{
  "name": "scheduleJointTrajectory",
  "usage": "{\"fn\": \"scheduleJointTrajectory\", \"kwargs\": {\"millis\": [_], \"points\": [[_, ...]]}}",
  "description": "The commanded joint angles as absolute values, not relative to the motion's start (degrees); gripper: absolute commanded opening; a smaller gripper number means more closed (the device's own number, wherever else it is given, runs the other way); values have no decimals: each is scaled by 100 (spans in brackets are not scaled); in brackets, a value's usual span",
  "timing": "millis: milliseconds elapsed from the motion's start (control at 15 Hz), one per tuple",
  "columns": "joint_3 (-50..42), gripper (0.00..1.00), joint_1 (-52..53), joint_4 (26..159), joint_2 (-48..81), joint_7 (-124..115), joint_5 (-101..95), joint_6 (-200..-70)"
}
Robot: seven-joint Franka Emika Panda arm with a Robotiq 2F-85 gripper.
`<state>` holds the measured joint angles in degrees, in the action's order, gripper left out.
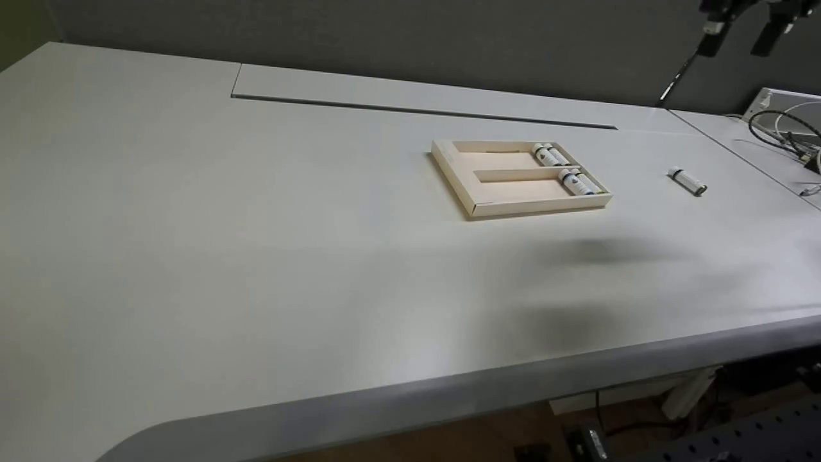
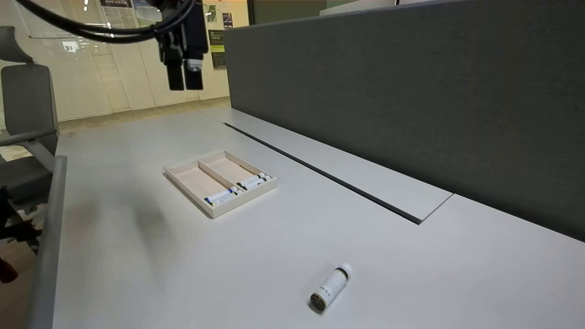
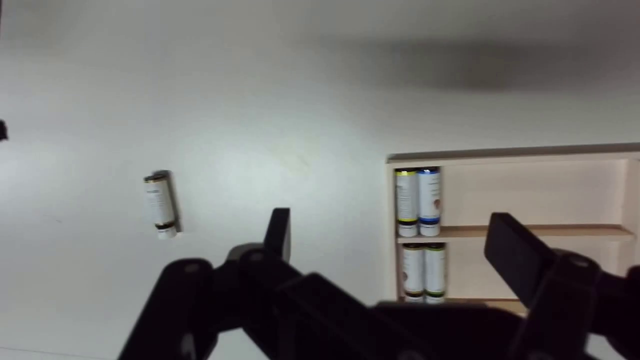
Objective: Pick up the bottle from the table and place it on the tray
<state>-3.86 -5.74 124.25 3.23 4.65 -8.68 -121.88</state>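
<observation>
The bottle (image 1: pixel 687 181) lies on its side on the white table, apart from the tray, and also shows in an exterior view (image 2: pixel 331 288) and in the wrist view (image 3: pixel 159 205). It has a white label, a white cap and a dark base. The shallow pale wooden tray (image 1: pixel 539 208) has two compartments and also shows in an exterior view (image 2: pixel 244 197) and in the wrist view (image 3: pixel 392 210). Each compartment holds two similar bottles lying at one end. My gripper (image 1: pixel 736 47) is open and empty, high above the table, and shows in an exterior view (image 2: pixel 184 83) and in the wrist view (image 3: pixel 391 227).
A grey partition (image 2: pixel 388 91) stands along the table's back edge, with a dark slot (image 1: pixel 417 110) in the tabletop before it. Cables and a grey box (image 1: pixel 786 106) sit at the table's far end. An office chair (image 2: pixel 29 100) stands beyond the front edge.
</observation>
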Motion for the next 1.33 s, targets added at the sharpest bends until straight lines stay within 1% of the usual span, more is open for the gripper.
{"fn": "scheduleJointTrajectory", "kwargs": {"millis": [0, 200, 733, 867, 933, 1000, 1267], "points": [[-560, 100, -664, 12248, 456, 494, -862, -12106], [-746, 100, -860, 11898, 731, 542, -855, -11946], [-761, 100, -840, 11731, 863, 439, -855, -11973], [-880, 100, -970, 11299, 1120, 541, -735, -11379], [-955, 100, -1076, 11188, 1179, 793, -726, -11376], [-996, 100, -1192, 11100, 1231, 1179, -609, -11489], [-1281, 100, -1504, 10616, 1753, 1427, -1080, -12584]]}}
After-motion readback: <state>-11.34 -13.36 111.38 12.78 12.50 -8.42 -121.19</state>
